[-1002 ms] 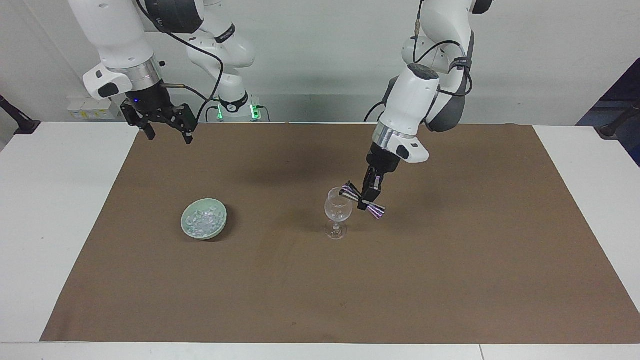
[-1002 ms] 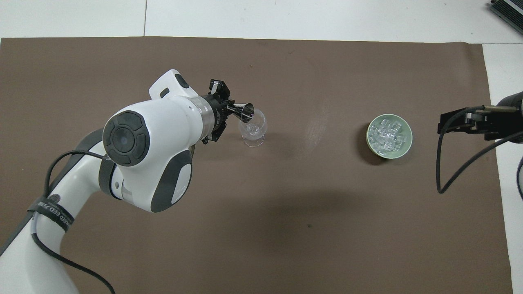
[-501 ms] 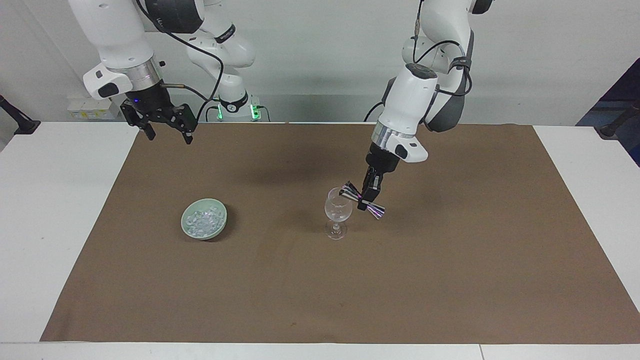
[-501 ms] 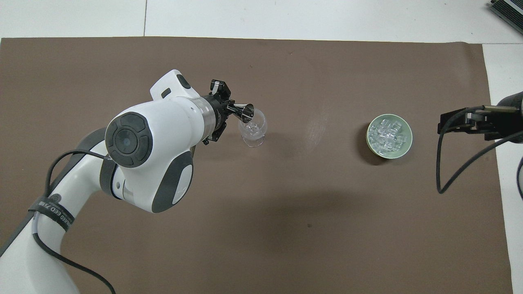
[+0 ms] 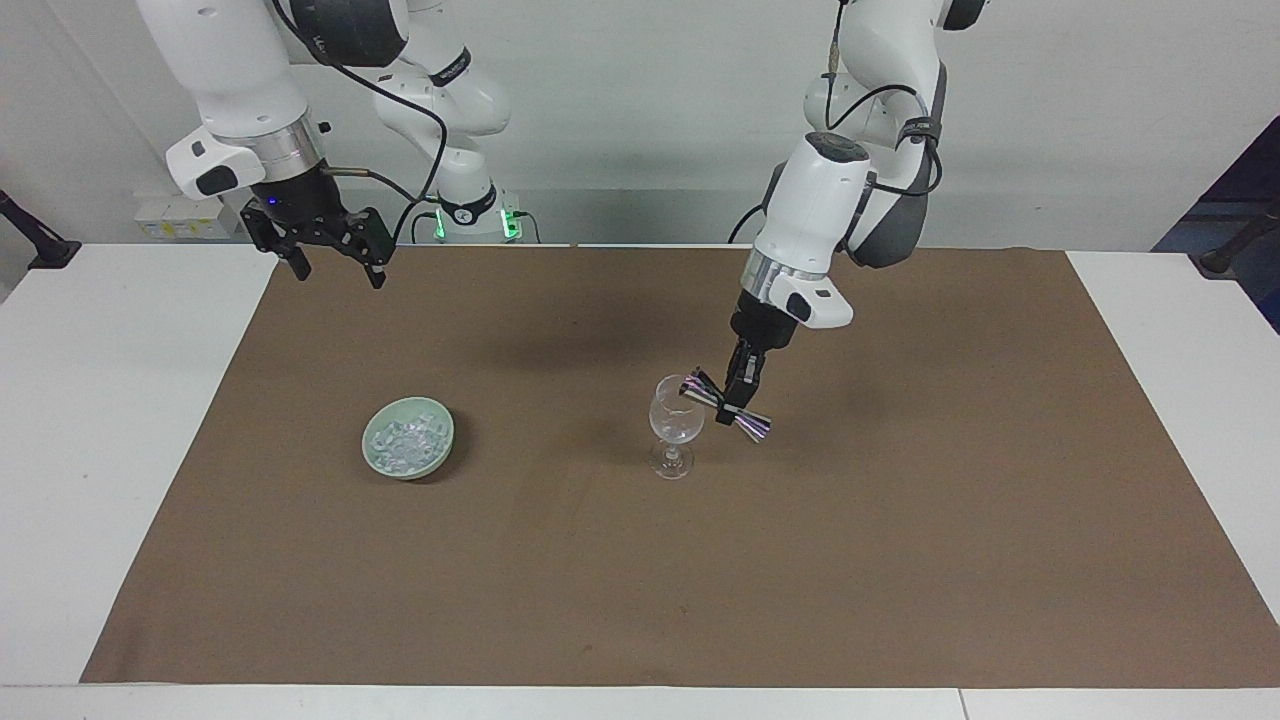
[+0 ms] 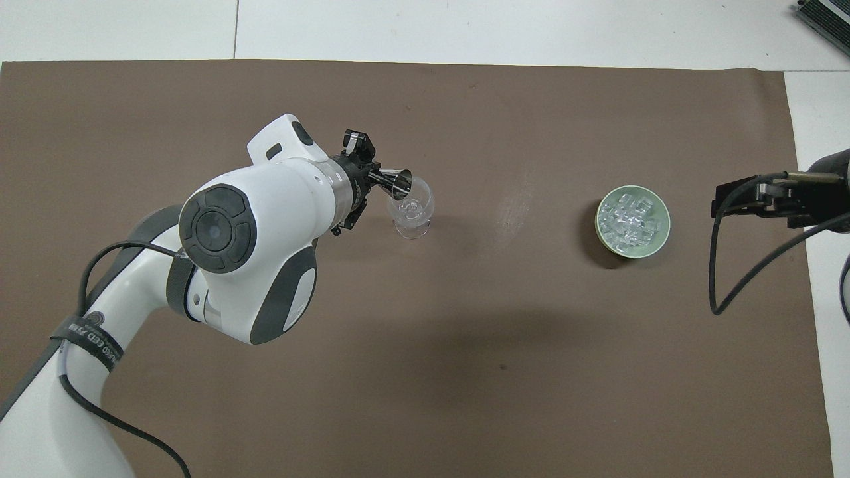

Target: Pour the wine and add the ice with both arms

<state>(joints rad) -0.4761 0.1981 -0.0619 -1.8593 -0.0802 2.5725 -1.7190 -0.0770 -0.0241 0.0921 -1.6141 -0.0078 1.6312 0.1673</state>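
Note:
A clear wine glass (image 5: pixel 677 425) (image 6: pixel 412 211) stands upright near the middle of the brown mat. My left gripper (image 5: pixel 733 402) (image 6: pixel 375 178) is shut on a shiny double-ended jigger (image 5: pixel 726 405) (image 6: pixel 396 182), tilted with one end over the glass's rim. Ice (image 5: pixel 405 443) (image 6: pixel 631 217), a heap of small clear chunks, fills a pale green bowl (image 5: pixel 383 464) (image 6: pixel 659 244) toward the right arm's end of the table. My right gripper (image 5: pixel 333 265) (image 6: pixel 730 199) hangs open in the air over the mat's edge by its base, holding nothing; that arm waits.
The brown mat (image 5: pixel 900 560) (image 6: pixel 498 398) covers most of the white table (image 5: pixel 90 420). Black cables hang from both arms.
The left arm's upper links have shifted slightly, but the jigger has hardly moved. The right arm has not moved.

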